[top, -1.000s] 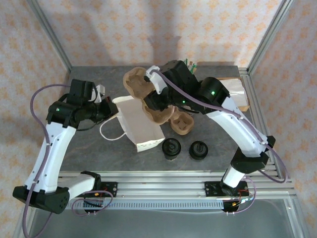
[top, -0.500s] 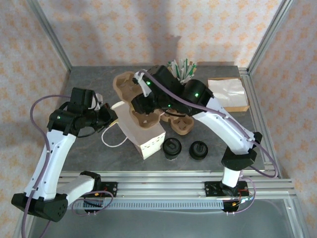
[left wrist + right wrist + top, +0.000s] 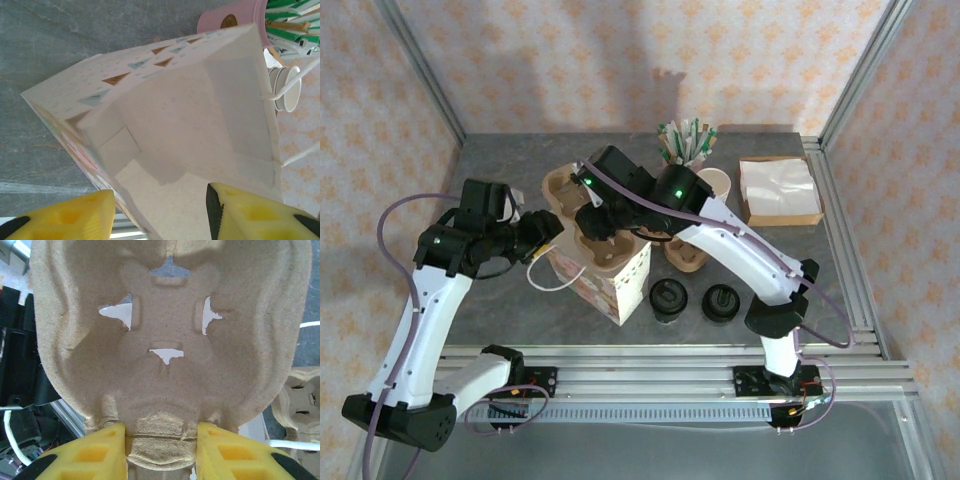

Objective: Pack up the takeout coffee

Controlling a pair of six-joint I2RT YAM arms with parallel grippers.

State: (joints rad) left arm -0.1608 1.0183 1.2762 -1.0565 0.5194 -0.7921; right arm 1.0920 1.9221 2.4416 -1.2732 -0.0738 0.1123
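Note:
Two takeout coffees, seen from above as black lids (image 3: pixel 667 298) (image 3: pixel 720 302), stand on the table in front of the arms. Left of them stands a white patterned paper bag (image 3: pixel 612 280), mouth up. My right gripper (image 3: pixel 592 213) (image 3: pixel 161 440) is shut on the centre ridge of a brown pulp cup carrier (image 3: pixel 582 228) (image 3: pixel 165 325), holding it over the bag's mouth. My left gripper (image 3: pixel 548 233) (image 3: pixel 160 212) is open at the bag's left rim; the bag's wall (image 3: pixel 125 200) runs between its yellow fingers (image 3: pixel 65 215) untouched.
A second pulp carrier (image 3: pixel 686 254) lies right of the bag. At the back stand a cup of straws (image 3: pixel 686 142), a stack of cream cups (image 3: pixel 716 183) and a box of napkins (image 3: pixel 780 190). A white bag handle (image 3: pixel 548 282) loops out to the left.
My right arm has swung the carrier left and down onto the bag's mouth. The bag now stands upright. My left gripper has opened, letting go of the bag's rim.

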